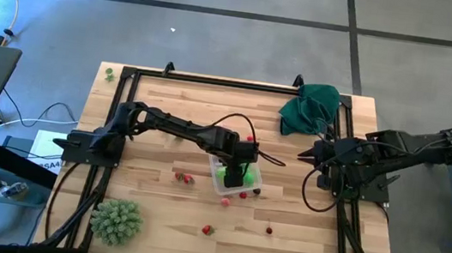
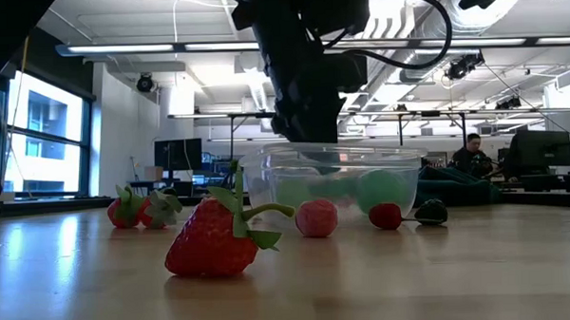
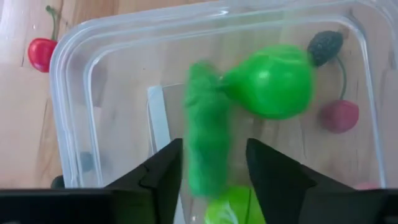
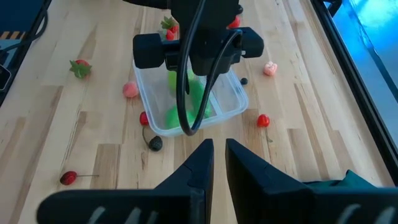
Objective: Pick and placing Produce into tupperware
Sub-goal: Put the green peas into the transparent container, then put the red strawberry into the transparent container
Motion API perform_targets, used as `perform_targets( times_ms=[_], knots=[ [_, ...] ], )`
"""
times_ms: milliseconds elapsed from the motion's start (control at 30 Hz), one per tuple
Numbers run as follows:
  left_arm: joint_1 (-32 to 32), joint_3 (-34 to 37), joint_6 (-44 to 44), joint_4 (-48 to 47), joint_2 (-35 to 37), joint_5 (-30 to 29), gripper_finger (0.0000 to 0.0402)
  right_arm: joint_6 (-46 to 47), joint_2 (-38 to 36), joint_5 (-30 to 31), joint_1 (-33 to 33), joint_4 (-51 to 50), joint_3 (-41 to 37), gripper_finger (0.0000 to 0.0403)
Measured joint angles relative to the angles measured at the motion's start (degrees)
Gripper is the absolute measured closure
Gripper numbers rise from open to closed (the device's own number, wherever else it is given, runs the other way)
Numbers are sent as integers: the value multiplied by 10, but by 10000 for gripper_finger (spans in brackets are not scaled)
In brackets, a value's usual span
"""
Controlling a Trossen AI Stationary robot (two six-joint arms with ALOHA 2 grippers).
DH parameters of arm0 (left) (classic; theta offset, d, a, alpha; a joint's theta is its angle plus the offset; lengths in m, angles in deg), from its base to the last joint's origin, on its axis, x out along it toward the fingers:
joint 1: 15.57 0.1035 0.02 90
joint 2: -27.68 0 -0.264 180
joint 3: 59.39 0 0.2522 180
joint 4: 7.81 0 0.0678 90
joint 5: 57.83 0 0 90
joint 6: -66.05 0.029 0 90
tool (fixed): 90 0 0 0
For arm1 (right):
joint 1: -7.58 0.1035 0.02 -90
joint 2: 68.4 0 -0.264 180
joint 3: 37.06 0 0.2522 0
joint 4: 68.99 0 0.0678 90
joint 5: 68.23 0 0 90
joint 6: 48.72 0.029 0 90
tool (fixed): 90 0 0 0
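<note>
Green produce (image 3: pixel 207 146) between left gripper (image 3: pixel 214 163) fingers, prob. loose

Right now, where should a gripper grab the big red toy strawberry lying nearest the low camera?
Grip the red toy strawberry across its plump red body, coming straight down from above. It lies on its side on the wooden table, green leaves and curved stem pointing toward the clear plastic tupperware box, so avoid that thin leafy end.

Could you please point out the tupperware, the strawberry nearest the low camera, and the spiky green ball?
tupperware (image 3: pixel 74 81): left wrist view, clear side wall.
strawberry (image 2: pixel 204 244): low view, red body.
spiky green ball (image 1: pixel 116 220): high view, its middle.
</note>
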Motion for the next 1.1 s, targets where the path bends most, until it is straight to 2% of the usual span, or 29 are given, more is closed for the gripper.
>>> perform_targets(
  times_ms=[133,267,533,700,900,1100],
  knots=[
    [3,0,1,-2,0,0,196,0,0,0,0,0,0,371],
    [3,0,1,-2,0,0,182,0,0,0,0,0,0,371],
    [3,0,-1,-19,14,1,193,0,0,0,0,0,0,371],
    [12,0,6,-52,51,14,210,0,0,0,0,0,0,371],
    [55,0,123,-122,122,66,233,0,0,0,0,0,0,371],
    [104,0,294,-191,188,62,254,0,0,0,0,0,0,371]
  ],
)
